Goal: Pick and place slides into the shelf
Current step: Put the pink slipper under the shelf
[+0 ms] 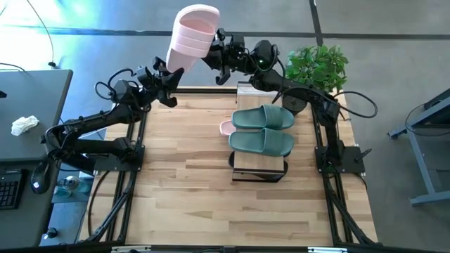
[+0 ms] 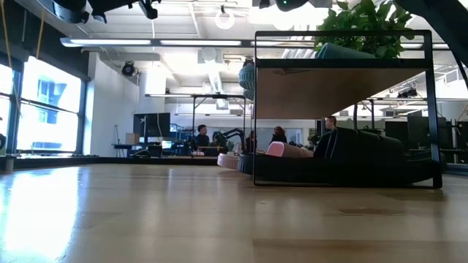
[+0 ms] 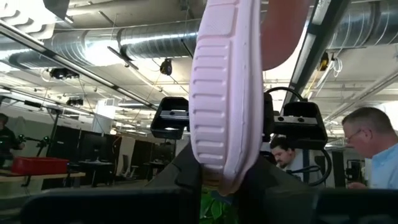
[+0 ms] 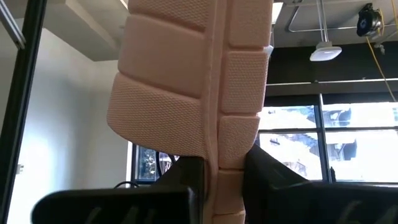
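Observation:
A pale pink slide point(image 1: 191, 36) is held high in the air beyond the table's far edge, between my two arms. My left gripper point(image 1: 172, 70) is shut on its lower end, and my right gripper point(image 1: 214, 53) is shut on its side from the right. A sage green pair point(image 1: 261, 130) lies on the top board of the shelf point(image 1: 259, 167). A second pink slide point(image 1: 226, 128) pokes out from the level below, where dark slides point(image 2: 351, 157) also lie. My left gripper pinches the pink slide's rounded lower end point(image 3: 224, 177) between its two fingers point(image 3: 186, 177), which slant upward from below. The slide stands up from the fingers, clear of the table. My right gripper pinches the slide's thin edge point(image 4: 214, 180) between its two fingers point(image 4: 186, 177), coming from the right and slanting upward.
A potted plant point(image 1: 320, 67) stands at the far right corner behind the shelf. A grey desk point(image 1: 28, 133) with a crumpled cloth point(image 1: 24, 125) is off the table's left side. People sit in the room beyond the table point(image 2: 201, 137).

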Robot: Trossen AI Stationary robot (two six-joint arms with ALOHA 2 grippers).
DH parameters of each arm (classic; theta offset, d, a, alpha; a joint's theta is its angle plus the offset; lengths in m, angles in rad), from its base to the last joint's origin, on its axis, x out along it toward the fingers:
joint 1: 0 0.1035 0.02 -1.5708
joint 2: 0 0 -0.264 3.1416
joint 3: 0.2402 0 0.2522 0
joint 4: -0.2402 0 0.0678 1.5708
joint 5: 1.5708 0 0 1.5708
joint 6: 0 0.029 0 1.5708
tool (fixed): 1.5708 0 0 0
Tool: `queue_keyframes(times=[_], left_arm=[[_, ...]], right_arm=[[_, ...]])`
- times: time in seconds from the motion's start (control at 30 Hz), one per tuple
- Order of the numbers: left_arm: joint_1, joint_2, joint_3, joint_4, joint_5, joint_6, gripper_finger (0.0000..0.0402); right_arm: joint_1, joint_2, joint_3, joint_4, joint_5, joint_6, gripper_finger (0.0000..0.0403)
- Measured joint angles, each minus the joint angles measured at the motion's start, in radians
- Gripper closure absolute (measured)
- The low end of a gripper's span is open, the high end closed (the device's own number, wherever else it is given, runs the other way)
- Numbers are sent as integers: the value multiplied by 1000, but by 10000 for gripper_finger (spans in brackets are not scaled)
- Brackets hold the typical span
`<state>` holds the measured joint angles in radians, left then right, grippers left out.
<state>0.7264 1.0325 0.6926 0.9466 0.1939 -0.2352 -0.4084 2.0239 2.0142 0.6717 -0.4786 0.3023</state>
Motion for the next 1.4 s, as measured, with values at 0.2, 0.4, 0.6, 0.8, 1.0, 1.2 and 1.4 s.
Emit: queue_keyframes(times=[0.2,0.4,0.6,0.8,1.0,1.2,1.4], left_arm=[[0,0,-2,-1,-33,-5,358],[0,-5,-2,-10,-74,-3,359],[0,-5,55,-110,-86,39,359],[0,-5,207,-348,-86,129,361],[58,8,408,-654,-94,234,362],[178,44,544,-804,-47,222,363],[267,61,638,-1103,48,252,363]], right_arm=[[-7,-3,2,-56,-4,39,311],[-56,-3,2,-90,-163,199,283],[-96,-5,3,-130,-309,282,280],[-126,-24,5,-178,-380,288,279],[-143,-87,3,-518,-425,123,279],[-114,-138,-4,-1064,-324,-189,279],[-61,-192,-7,-1381,-164,-383,279]])
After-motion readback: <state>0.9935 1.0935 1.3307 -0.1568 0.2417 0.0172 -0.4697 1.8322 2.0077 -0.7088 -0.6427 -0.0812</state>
